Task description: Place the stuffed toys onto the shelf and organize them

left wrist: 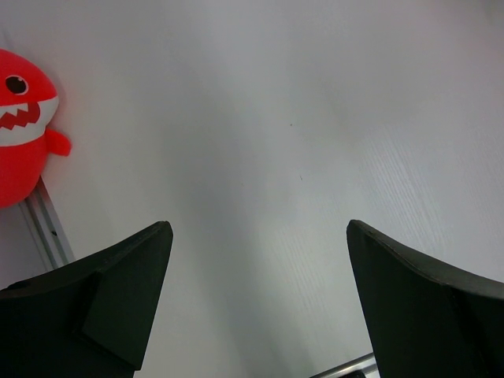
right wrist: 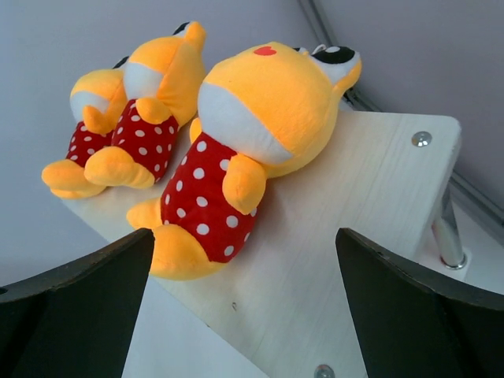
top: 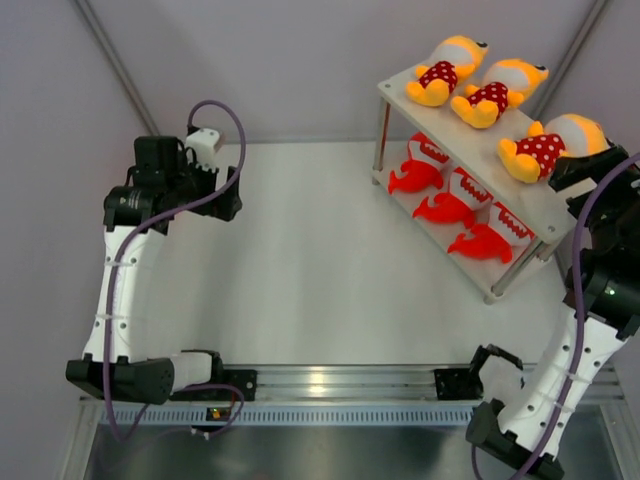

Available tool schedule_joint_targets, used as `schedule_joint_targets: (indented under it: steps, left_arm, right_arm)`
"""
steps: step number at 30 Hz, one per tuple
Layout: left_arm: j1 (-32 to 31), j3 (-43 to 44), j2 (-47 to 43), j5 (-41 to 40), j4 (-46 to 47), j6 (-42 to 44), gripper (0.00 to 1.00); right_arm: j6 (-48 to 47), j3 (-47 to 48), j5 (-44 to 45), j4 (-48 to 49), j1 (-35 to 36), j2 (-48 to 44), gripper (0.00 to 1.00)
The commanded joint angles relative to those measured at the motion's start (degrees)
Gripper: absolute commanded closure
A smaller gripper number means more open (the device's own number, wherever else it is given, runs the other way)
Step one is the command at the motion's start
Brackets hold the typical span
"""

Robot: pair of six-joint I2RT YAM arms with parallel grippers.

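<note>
The shelf (top: pixel 470 150) stands at the back right. Three yellow-orange figures in red dotted shorts lie on its top board (right wrist: pixel 346 236): far (top: pixel 447 68), middle (top: pixel 497 92), near (top: pixel 551 145). Three red sharks lie on the lower board: far (top: pixel 418 167), middle (top: pixel 452 200), near (top: pixel 488 236). My right gripper (top: pixel 572 166) is open and empty just above the top board, beside the near figure (right wrist: pixel 252 142); in the right wrist view it (right wrist: pixel 244 232) shows both jaws wide apart. My left gripper (top: pixel 226 195) hovers open and empty over the table at the left, and shows open in its wrist view (left wrist: pixel 258 227). One shark (left wrist: pixel 22 126) shows at that view's left edge.
Grey walls close in the white table (top: pixel 300 260) at the back and sides. An aluminium rail (top: pixel 340 381) with both arm bases runs along the near edge. A purple cable (top: pixel 225 130) loops over the left wrist. The shelf's metal legs (top: pixel 381 135) stand on the table.
</note>
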Motion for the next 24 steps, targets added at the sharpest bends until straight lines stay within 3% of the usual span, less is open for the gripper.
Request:
schedule_joint_targets:
  steps: [1, 10, 16, 19, 24]
  left_arm:
    - [-0.17, -1.19, -2.42, -0.59, 0.42, 1.3, 0.02]
    - [-0.17, -8.83, -5.49, -7.09, 0.69, 2.53, 0.02]
    - [-0.08, -26.04, -9.45, -12.71, 10.6, 4.9, 0.02]
    - [-0.17, -33.61, -10.94, -17.9, 15.45, 5.43, 0.02]
    - [-0.17, -43.27, -16.29, -19.05, 18.7, 5.7, 0.02]
  right_arm:
    - [-4.56, 1.2, 5.26, -2.92, 0.21, -1.79, 0.01]
    - [-6.6, -10.03, 22.21, -10.38, 5.39, -12.42, 0.01]
    - [-5.62, -23.65, 30.67, -13.12, 10.49, -22.79, 0.01]
    - [-6.5, -27.88, 30.85, -13.82, 11.9, -25.52, 0.01]
    - [-7.73, -30.01, 32.51, -15.66, 13.75, -27.37, 0.01]
